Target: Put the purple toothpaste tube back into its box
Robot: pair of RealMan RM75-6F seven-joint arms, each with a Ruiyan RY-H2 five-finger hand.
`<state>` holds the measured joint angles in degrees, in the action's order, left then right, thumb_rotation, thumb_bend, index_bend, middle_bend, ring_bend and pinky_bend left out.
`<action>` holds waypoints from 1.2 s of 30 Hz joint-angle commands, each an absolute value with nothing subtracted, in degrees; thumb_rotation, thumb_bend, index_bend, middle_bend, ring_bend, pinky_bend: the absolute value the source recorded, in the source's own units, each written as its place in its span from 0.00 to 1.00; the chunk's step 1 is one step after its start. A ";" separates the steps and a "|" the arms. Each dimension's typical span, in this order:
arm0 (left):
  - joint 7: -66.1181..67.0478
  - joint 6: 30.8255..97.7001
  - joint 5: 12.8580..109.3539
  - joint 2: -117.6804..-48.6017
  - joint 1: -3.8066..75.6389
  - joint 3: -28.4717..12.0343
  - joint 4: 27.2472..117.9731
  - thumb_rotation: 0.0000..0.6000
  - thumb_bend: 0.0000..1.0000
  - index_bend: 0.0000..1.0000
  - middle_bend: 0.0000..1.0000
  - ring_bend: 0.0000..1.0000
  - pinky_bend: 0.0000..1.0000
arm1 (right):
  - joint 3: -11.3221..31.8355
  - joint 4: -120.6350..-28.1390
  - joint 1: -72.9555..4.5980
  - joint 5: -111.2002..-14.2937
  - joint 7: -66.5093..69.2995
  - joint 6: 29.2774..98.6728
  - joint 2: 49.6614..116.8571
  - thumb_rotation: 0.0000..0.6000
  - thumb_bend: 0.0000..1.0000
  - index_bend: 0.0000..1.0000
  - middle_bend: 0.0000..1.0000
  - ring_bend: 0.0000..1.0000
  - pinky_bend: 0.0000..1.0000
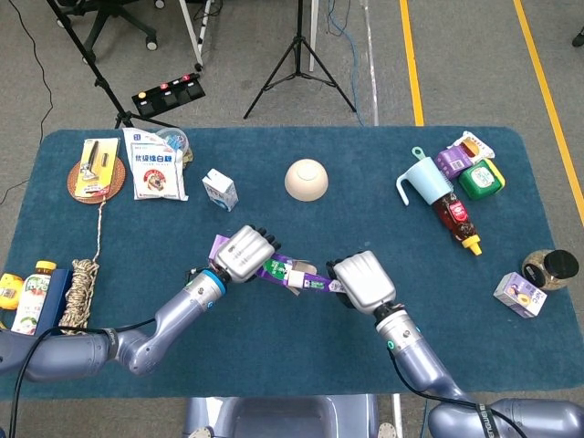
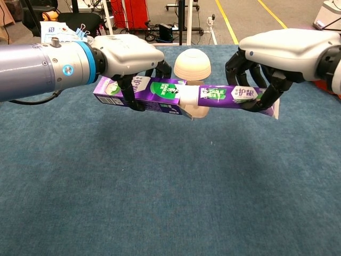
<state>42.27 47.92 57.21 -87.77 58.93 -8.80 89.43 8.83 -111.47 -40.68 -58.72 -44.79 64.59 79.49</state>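
Note:
My left hand (image 2: 128,56) (image 1: 245,253) grips the purple toothpaste box (image 2: 139,92) (image 1: 274,267) from above and holds it level above the blue table. My right hand (image 2: 277,53) (image 1: 365,281) holds the purple toothpaste tube (image 2: 229,95) (image 1: 315,282) level, cap end pointing at the box. The tube's white cap end (image 2: 187,97) sits at the box's open mouth, beside a loose flap. How far the cap is inside I cannot tell.
A cream bowl (image 1: 307,179) (image 2: 192,64) stands upside down behind the hands. A small milk carton (image 1: 220,190) is at the back left. A blue cup (image 1: 425,179), a sauce bottle (image 1: 455,218) and snack packs lie at the back right. A rope coil (image 1: 82,283) lies at the left.

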 commanded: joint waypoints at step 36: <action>49.27 52.22 48.82 -88.74 62.81 -6.65 90.85 1.00 0.25 0.46 0.40 0.35 0.60 | 8.46 -113.08 -45.85 -50.06 -58.66 72.99 83.59 1.00 0.52 0.62 0.66 0.63 0.60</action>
